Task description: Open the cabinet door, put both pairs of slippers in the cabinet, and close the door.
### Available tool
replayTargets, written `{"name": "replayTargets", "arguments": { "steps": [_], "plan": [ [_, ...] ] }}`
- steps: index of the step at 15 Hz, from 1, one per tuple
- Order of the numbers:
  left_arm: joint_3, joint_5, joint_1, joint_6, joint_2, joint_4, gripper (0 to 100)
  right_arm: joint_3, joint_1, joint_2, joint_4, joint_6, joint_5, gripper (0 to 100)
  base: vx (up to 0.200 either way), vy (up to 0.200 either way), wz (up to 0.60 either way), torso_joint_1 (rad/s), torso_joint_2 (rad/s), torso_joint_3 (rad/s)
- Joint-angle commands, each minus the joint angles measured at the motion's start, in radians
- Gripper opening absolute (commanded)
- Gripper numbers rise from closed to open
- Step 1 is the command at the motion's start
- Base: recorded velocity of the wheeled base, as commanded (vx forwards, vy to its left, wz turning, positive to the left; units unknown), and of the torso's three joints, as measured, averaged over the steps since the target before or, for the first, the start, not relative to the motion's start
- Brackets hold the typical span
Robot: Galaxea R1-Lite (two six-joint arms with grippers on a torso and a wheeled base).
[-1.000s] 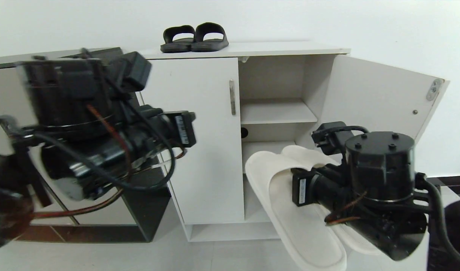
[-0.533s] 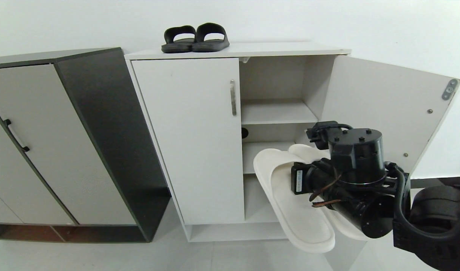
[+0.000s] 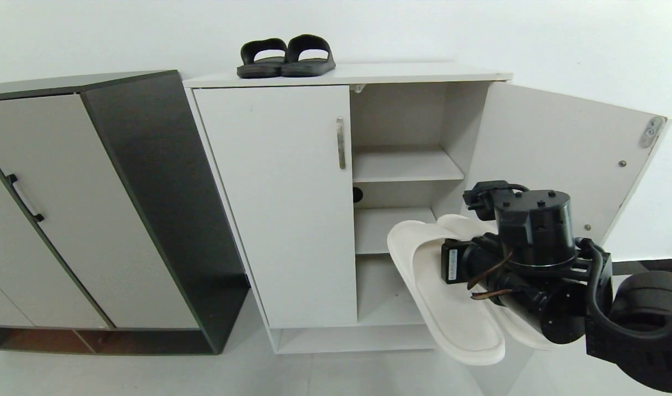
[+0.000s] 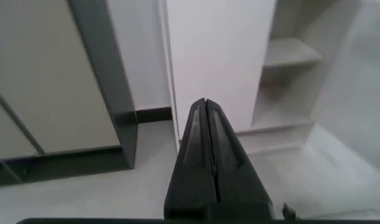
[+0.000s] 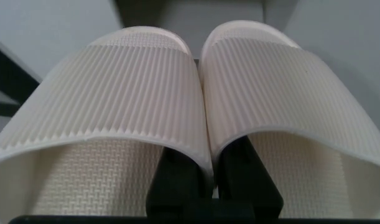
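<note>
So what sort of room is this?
Probably a home entryway, or a mock-up: a white shelved shoe cabinet, black open-toed slippers on its top, and cream ribbed slippers held before its open side.

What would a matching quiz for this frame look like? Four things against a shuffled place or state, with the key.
Things:
1. black slippers
2. white slippers
3. left door
4. right door

Place or state:
a. swung open
b. on top of the cabinet
c. shut
d. held in the right gripper, in front of the open compartment

Pairs: 1-b, 2-d, 3-c, 4-a
</note>
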Motion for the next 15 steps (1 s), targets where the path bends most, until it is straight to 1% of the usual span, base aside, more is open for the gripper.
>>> {"name": "replayTargets", "arguments": {
  "steps": [1,2,3,4,6,15],
  "plan": [
    [0.008,-0.001,0.005,0.001,-0.028,0.0,0,-0.001,-0.049,0.001,0.0,-0.001,0.004,0,0.0,0.0,0.0,0.0,0.0,0.0],
    [0.008,0.004,0.005,-0.033,-0.028,-0.002,0,-0.001,-0.08,0.007,0.0,-0.004,0.001,0,0.0,0.0,0.0,0.0,0.0,0.0],
    [0.008,0.004,0.005,-0.035,-0.028,-0.002,0,-0.001,-0.089,0.01,0.0,-0.013,0.001,0,0.0,0.0,0.0,0.0,0.0,0.0],
    [0.008,0.005,0.005,-0.028,-0.028,-0.002,0,0.001,-0.094,0.007,0.0,-0.015,0.001,0,0.0,0.0,0.0,0.0,0.0,0.0],
    [0.008,0.007,0.005,-0.041,-0.028,0.0,0,0.001,-0.106,0.007,0.001,-0.016,0.001,0,0.0,0.0,0.0,0.0,0.0,0.0],
    [0.008,0.007,0.005,-0.038,-0.028,0.0,0,0.014,-0.126,0.002,0.0,-0.049,0.001,0,0.0,0.0,0.0,0.0,0.0,0.0]
  ]
}}
